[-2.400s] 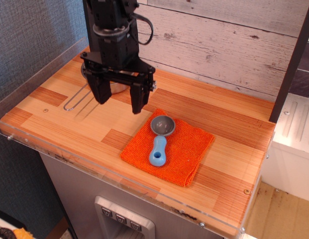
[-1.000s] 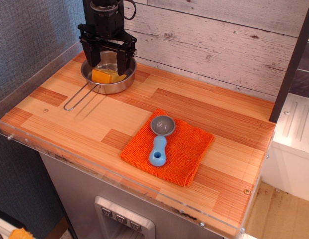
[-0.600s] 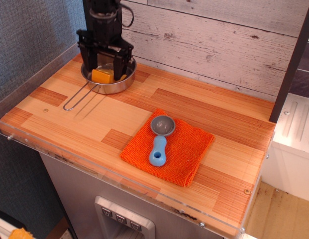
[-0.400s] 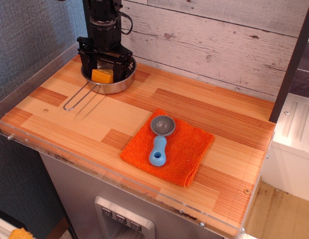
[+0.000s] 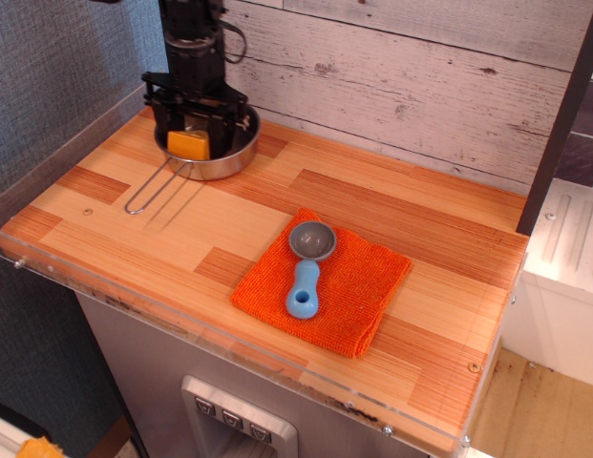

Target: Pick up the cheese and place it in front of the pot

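The cheese (image 5: 189, 146), a small yellow-orange wedge, lies inside the pot (image 5: 231, 163), a shallow shiny steel pan at the back left of the wooden counter. The pot's wire-loop handle (image 5: 148, 192) points toward the front left. My gripper (image 5: 192, 141) is lowered into the pot from above, with one black finger (image 5: 165, 134) left of the cheese and the other tight against its right side. The jaws look closed on the cheese, which still rests in the pot.
An orange cloth (image 5: 363, 286) lies at the counter's middle front with a grey-and-blue scoop (image 5: 306, 272) on it. A clear plastic wall (image 5: 67, 143) borders the left and front edges. A plank wall stands behind the pot. Bare wood (image 5: 196, 229) lies in front of the pot.
The gripper moved back from above the counter's middle to the pot, dropped into it around the cheese, and its fingers have narrowed onto the cheese.
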You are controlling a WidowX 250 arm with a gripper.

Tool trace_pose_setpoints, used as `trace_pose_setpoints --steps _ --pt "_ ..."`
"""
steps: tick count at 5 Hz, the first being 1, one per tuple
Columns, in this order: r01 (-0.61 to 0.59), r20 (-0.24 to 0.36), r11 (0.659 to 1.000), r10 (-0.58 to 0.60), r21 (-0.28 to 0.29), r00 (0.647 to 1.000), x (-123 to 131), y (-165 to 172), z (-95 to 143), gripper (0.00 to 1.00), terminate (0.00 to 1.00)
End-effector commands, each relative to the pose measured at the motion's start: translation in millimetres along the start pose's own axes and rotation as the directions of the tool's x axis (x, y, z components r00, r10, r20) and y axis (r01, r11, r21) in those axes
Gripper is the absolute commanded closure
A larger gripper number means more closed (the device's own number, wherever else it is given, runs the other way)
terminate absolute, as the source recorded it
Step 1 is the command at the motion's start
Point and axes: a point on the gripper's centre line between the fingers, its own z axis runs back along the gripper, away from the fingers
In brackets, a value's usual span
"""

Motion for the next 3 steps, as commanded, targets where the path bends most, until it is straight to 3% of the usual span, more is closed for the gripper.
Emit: trace_pose_setpoints --steps 1,2,3 --pt "-0.046 0.186 0.999 0.044 0.006 0.982 4.4 24.6 75.8 1.00 0.00" --pt "-0.029 0.195 0.999 0.025 0.019 0.980 -12.1 31.1 86.9 1.00 0.00" --pt "0.027 0.156 0.999 -0.030 0.019 0.987 -33.8 31.8 82.1 1.00 0.00"
